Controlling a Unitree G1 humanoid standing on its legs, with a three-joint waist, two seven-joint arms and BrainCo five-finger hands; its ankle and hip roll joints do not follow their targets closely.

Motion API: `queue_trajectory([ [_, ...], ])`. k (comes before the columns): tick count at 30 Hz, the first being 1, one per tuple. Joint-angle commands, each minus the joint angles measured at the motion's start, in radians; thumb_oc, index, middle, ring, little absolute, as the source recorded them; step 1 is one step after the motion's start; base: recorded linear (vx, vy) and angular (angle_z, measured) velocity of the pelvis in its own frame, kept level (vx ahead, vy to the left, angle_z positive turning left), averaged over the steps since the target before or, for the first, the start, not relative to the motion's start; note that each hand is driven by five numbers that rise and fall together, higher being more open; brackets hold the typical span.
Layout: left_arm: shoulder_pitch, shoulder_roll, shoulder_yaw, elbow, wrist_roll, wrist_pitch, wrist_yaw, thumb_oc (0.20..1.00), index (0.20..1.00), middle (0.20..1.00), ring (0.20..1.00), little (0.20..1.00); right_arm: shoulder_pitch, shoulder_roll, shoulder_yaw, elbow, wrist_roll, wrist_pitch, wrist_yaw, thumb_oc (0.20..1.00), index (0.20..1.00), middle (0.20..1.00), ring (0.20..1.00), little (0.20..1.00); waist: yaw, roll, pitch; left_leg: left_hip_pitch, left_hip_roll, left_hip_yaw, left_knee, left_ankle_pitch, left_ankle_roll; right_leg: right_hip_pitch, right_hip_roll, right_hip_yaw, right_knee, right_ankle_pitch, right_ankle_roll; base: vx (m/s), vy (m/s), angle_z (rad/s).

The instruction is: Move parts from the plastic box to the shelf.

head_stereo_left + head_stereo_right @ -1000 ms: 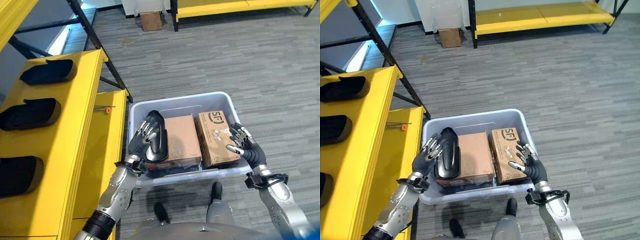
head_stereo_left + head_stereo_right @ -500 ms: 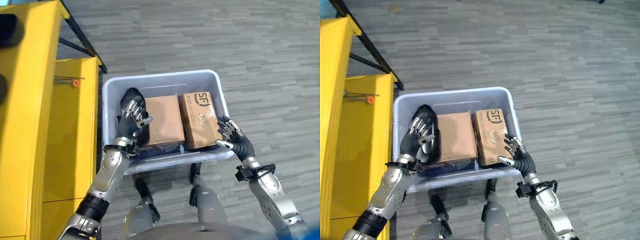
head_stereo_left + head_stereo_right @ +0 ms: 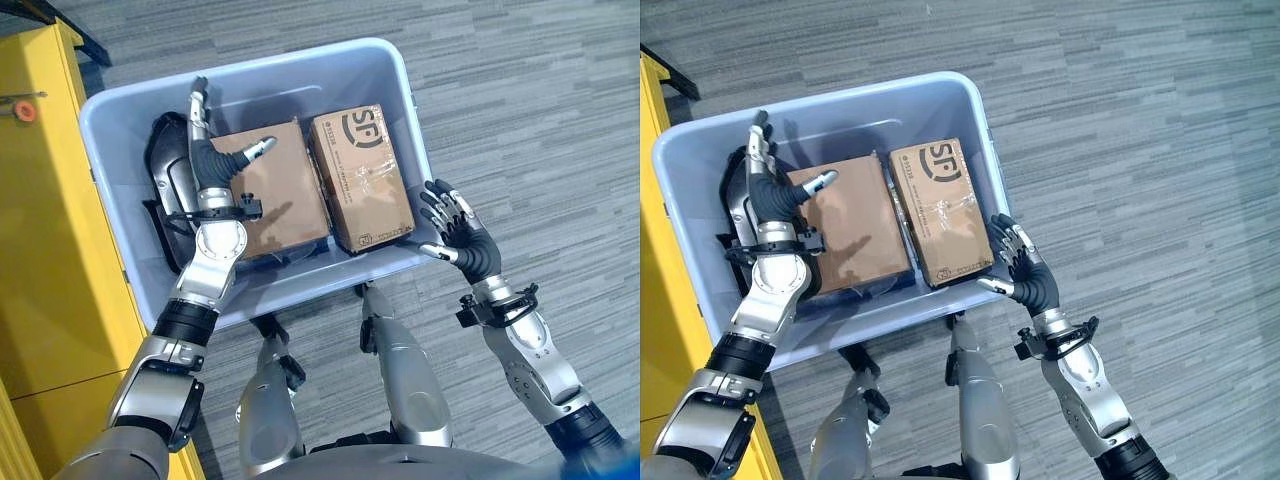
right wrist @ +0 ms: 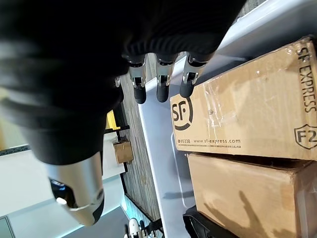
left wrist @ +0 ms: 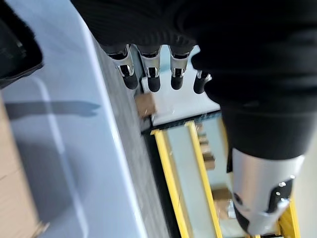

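While the plastic box (image 3: 110, 130) sits on the grey floor (image 3: 530, 110) just beside the yellow shelf (image 3: 40, 250), two cardboard boxes are seen lying side by side in it: a plain one (image 3: 268, 190) at the centre and a printed one (image 3: 360, 175) toward 3 o'clock. A black part (image 3: 165, 185) is lodged at 9 o'clock inside the box, between the plain carton and the wall. The left hand (image 3: 208, 165) is held over the black part and the plain carton, its fingers straight and pointing to 12 o'clock, the thumb spread toward 2 o'clock; nothing is gripped. The right hand (image 3: 462, 240) is placed outside the box at 4 o'clock, just beside the rim, fingers spread wide and empty. A small orange-tipped item (image 3: 24, 108) is seen on the shelf at 10 o'clock.
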Motion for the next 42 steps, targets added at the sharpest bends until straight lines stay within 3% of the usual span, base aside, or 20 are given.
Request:
queue_trajectory([
  [1,0.002,0.078,0.046,-0.043,0.146,-0.03,0.119,1.0,1.0,1.0,1.0,1.0,0.013,-0.031,-0.004,-0.088,0.008,-0.09,-0.001,1.0,1.0,1.0,1.0,1.0,0.012,-0.015,-0.042,-0.021,0.129,-0.049,0.006,0.133,-0.11,0.043,-0.132,-0.027,0.086,0.037,0.148,0.0,0.0,0.0],
  [10,0.045,0.096,0.122,-0.134,0.239,-0.015,0.194,1.0,1.0,1.0,1.0,1.0,0.021,-0.044,-0.003,-0.092,0.021,-0.1,0.006,1.0,1.0,1.0,1.0,1.0,0.025,-0.019,-0.021,-0.018,0.124,-0.054,-0.002,0.128,-0.108,0.051,-0.136,-0.041,0.078,0.037,0.146,0.0,-0.001,0.0],
  [20,0.096,0.105,0.156,-0.142,0.239,-0.006,0.218,1.0,1.0,1.0,1.0,1.0,0.003,-0.049,0.009,-0.084,0.021,-0.096,0.0,1.0,1.0,1.0,1.0,1.0,0.044,-0.025,-0.005,-0.019,0.125,-0.068,-0.007,0.132,-0.106,0.062,-0.129,-0.055,0.076,0.03,0.143,0.0,-0.008,0.04],
  [35,0.133,0.068,0.133,0.004,0.079,-0.019,0.153,1.0,1.0,1.0,1.0,1.0,-0.009,-0.053,0.021,-0.079,0.028,-0.088,-0.001,1.0,1.0,1.0,1.0,1.0,0.057,-0.048,0.028,-0.067,0.126,-0.089,0.002,0.13,-0.097,0.043,-0.122,-0.075,0.084,0.027,0.137,-0.01,-0.001,0.06],
  [42,0.189,0.01,0.16,0.101,-0.098,-0.042,0.106,1.0,1.0,1.0,1.0,1.0,0.01,-0.057,0.015,-0.086,0.016,-0.082,-0.016,1.0,1.0,1.0,1.0,1.0,0.059,-0.054,0.046,-0.103,0.127,-0.099,0.012,0.128,-0.089,0.023,-0.116,-0.082,0.086,0.027,0.133,0.0,0.0,0.03],
])
